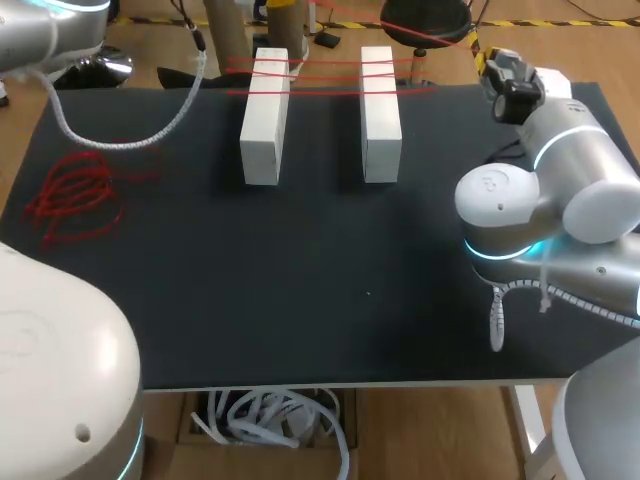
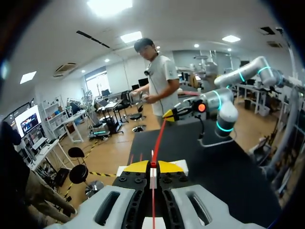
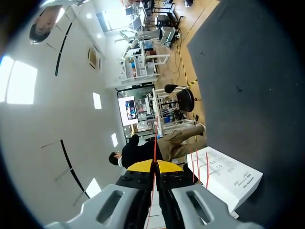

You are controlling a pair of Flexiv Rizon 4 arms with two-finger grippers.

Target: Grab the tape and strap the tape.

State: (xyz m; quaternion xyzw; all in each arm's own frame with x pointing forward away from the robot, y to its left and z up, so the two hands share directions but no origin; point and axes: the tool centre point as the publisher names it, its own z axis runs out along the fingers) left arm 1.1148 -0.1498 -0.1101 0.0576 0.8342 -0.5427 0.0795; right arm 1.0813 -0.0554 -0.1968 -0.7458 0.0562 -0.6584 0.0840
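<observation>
Fingers, left: the left fingers [image 2: 138,167] are pressed together on the tape [image 2: 159,136], their yellow tips meeting on the red strand from both sides.
Fingers, right: the right fingers [image 3: 140,166] are likewise clamped on the tape [image 3: 155,143], with the strand pinched in the seam between the tips.
Tape, held length: a thin red line runs straight ahead from the left fingers, above the bench [image 2: 228,167], to the yellow tip of the right fingers [image 2: 169,114], which hold its other end.
Tape, on the blocks: red strands [image 1: 330,75] lie taut across the far ends of both white blocks.
Blocks: the left block [image 1: 265,115] and right block [image 1: 380,110] stand side by side and apart on the far half of the bench [image 1: 300,280]. In the right wrist view, the right block [image 3: 228,174] is in sight beyond the fingers, with red strands across its end.
Loose tape: a tangle of red strands [image 1: 72,195] lies at the bench's left edge.
Arms: the left arm [image 1: 45,30] enters at the far left and the right arm [image 1: 560,200] stands over the right side.
</observation>
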